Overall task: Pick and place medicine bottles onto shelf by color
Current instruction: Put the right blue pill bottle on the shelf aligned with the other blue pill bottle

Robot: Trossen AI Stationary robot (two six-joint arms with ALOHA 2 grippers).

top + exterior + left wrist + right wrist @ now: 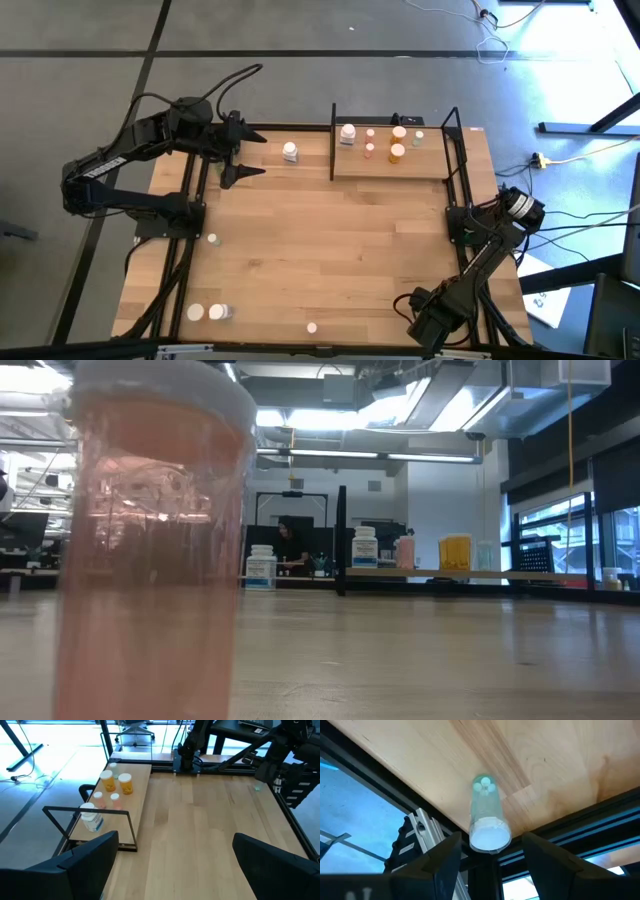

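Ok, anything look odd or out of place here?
A pinkish bottle stands against the low camera, blocking much of its view. A pale green bottle sits at the table edge, between the right gripper's open fingers. Left gripper idles open.

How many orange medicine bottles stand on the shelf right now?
2. Both orange medicine bottles stand on the light wooden shelf, toward its right half: one nearer the far edge, the other just in front of it. None seems hidden.
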